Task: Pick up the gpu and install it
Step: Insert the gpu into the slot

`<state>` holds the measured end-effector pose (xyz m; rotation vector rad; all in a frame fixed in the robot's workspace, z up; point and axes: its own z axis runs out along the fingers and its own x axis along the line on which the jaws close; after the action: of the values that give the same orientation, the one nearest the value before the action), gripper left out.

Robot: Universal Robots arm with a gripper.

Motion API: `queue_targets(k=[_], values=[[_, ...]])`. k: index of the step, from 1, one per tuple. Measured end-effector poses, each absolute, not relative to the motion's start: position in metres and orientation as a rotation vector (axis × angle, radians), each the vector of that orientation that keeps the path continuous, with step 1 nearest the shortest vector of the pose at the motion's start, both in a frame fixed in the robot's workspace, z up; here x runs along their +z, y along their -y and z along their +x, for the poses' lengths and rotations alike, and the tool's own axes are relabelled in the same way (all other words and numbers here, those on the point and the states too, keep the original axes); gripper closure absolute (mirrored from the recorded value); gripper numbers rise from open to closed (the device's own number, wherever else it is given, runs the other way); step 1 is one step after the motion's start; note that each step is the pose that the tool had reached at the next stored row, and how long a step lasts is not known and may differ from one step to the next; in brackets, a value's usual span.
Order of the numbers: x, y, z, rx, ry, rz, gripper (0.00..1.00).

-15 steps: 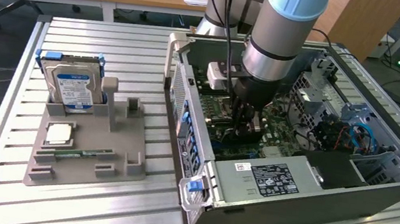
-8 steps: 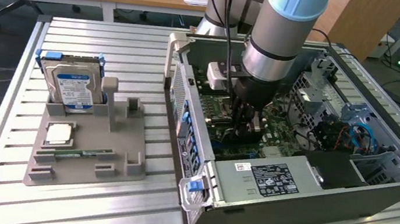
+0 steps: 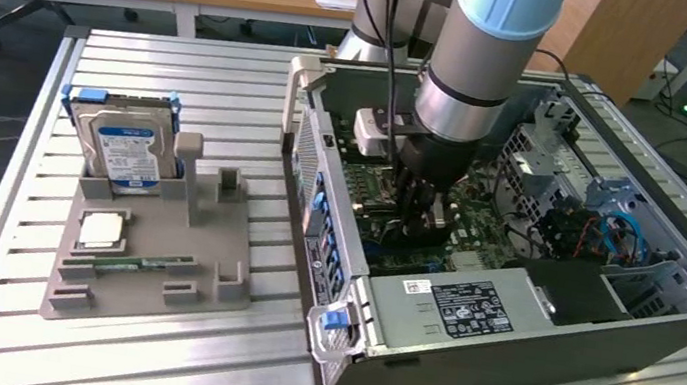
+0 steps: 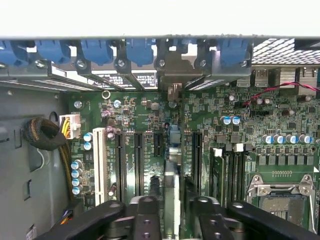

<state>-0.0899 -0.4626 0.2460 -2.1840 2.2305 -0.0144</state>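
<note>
The gpu (image 4: 171, 170) stands on edge in a motherboard (image 4: 140, 112) expansion slot, and its pale metal bracket (image 4: 172, 82) sits against the rear slot openings of the computer case (image 3: 525, 334). My gripper (image 4: 172, 202) is straight over the card, with one black finger (image 4: 145, 212) on each side of it. The jaws stand a little apart, leaving thin gaps to the card's faces. In the exterior view my gripper (image 3: 423, 232) reaches down deep into the open case, and the arm hides the card.
Blue slot latches (image 4: 95, 50) line the case's rear wall. Empty black slots (image 4: 129, 160) flank the card, with memory slots and the CPU socket (image 4: 280, 197) beside them. Outside the case, a grey holder (image 3: 151, 271) carries a hard drive (image 3: 127, 154), a processor (image 3: 103, 230) and a memory stick (image 3: 138, 265).
</note>
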Motion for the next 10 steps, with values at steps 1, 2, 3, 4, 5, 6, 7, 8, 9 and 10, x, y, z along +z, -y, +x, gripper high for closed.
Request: queue_targets(k=[1,2,3,4,5,6,7,8,9,10], values=[[0.2463,0.4626,-0.0897,-0.015,-2.23,-2.185,0.69],[0.2464,0.4627,-0.0895,-0.015,-2.23,-2.185,0.62],[0.2464,0.4627,-0.0895,-0.015,-2.23,-2.186,0.56],[0.2464,0.4627,-0.0895,-0.015,-2.23,-2.185,0.5],[0.2465,0.4627,-0.0895,-0.015,-2.23,-2.186,0.5],[0.2465,0.4627,-0.0895,-0.015,-2.23,-2.186,0.5],[0.2465,0.4627,-0.0895,-0.015,-2.23,-2.186,0.5],[0.2465,0.4627,-0.0895,-0.015,-2.23,-2.186,0.44],[0.2465,0.4627,-0.0895,-0.015,-2.23,-2.186,0.44],[0.2467,0.4627,-0.0895,-0.015,-2.23,-2.185,0.44]])
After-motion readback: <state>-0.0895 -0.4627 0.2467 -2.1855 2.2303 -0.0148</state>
